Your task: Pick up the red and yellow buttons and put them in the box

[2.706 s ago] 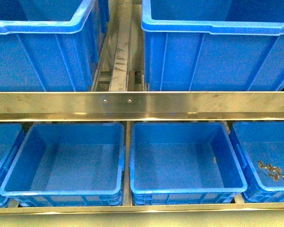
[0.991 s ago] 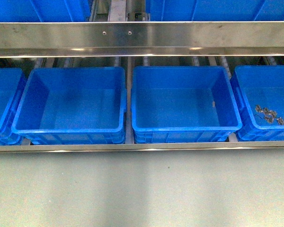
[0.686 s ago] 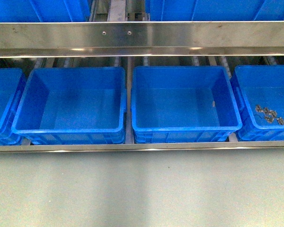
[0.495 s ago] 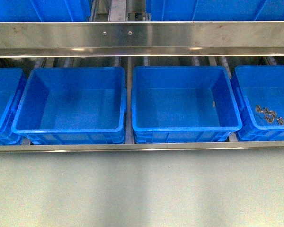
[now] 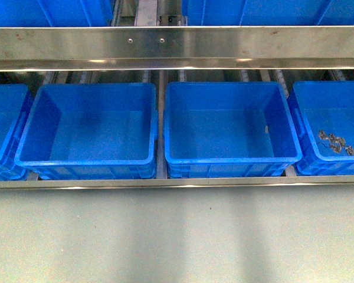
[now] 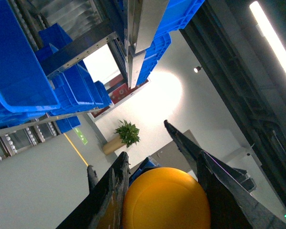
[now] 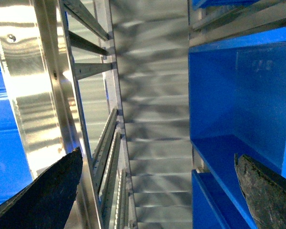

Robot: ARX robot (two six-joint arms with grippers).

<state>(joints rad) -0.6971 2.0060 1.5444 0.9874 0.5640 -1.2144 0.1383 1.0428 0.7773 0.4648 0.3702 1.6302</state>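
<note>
In the left wrist view a round yellow button (image 6: 167,200) sits clamped between the two dark fingers of my left gripper (image 6: 161,160), which is shut on it. That camera points along the rack across the room. In the right wrist view my right gripper (image 7: 157,155) is open with nothing between its fingers (image 7: 47,191), facing the steel rack and a blue box wall (image 7: 238,95). Two blue boxes (image 5: 85,159) (image 5: 230,159) stand side by side on the lower shelf in the front view. Neither gripper appears there. The red button is out of view.
A steel rail (image 5: 177,47) runs across above the lower boxes. The far-right box (image 5: 301,130) holds small metal parts (image 5: 336,144). Another blue box (image 5: 6,118) sits at the far left. A pale green floor lies in front of the shelf.
Since the earliest frame the front view has tilted down: the upper bins left the top and the floor came in. Over the last second nothing has moved.
</note>
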